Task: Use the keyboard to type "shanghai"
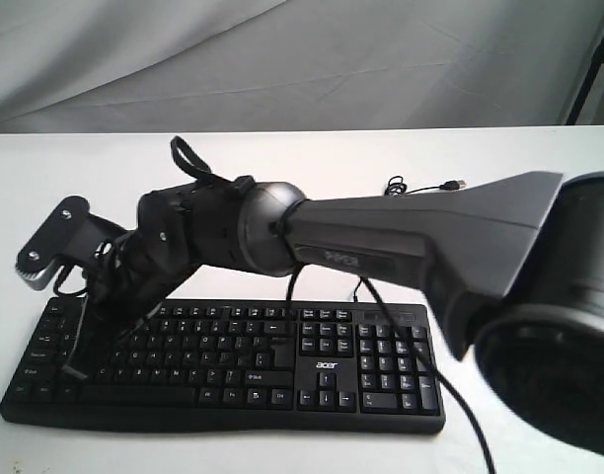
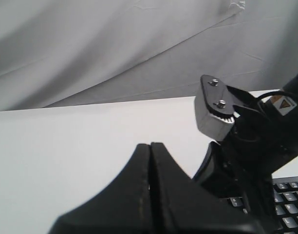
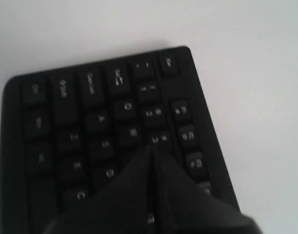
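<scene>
The left claw [image 2: 150, 146] has its two fingers pressed together with nothing between them. It hangs over bare counter [image 1: 312, 158] off the keyboard's left end, where there is plenty of open room.

At 3 o'clock from it, the right claw [image 3: 151, 156] is also pressed together and empty. Its single point is over the number and upper letter rows near the keyboard's left end. I cannot tell whether it touches a key.

The keyboard [image 1: 223, 365] lies flat at 6 o'clock in the exterior view, its long front edge close to the counter's near side. It looks like stiff, light plastic with springy keys. It likely wants no grasp at all, only short, straight-down taps on key tops. A sideways shove could slide it on the smooth counter.

The keys sit tight together, so a blunt tip may catch a neighbour.

Further right, the right arm [image 1: 411, 247] spans the whole board, crossing from 3 o'clock. A thin wire [image 1: 430, 380] crosses the number pad [image 1: 391, 370].

At 1 o'clock the USB cable [image 1: 420, 186] lies loose on open counter, well clear of the keys.
</scene>
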Available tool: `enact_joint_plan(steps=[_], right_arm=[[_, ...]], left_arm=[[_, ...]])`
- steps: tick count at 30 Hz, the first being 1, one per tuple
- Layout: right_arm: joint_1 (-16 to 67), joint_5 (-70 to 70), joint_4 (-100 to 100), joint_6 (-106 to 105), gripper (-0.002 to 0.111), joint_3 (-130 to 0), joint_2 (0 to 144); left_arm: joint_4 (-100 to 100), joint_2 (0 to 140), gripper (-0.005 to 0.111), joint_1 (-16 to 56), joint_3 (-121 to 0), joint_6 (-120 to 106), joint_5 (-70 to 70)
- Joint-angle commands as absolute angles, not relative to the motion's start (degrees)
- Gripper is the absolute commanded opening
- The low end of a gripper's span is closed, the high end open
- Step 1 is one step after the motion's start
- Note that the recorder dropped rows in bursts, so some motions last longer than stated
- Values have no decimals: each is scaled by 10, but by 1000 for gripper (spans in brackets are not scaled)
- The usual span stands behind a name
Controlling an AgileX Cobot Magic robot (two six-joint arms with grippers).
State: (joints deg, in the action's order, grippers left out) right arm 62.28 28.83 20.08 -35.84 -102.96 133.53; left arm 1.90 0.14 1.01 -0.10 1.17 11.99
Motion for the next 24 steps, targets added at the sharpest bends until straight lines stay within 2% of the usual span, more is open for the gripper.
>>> enact_joint_plan(steps=[1,8,24], right_arm=[[618,224,194,-358,0,-914,1262],[599,163,211,-359,0,-774,1182],[585,195,212,-350,0,-770,1184]], left_arm=[[16,0,0,9,0,15,114],[16,0,0,9,0,15,114],[16,0,0,9,0,15,114]])
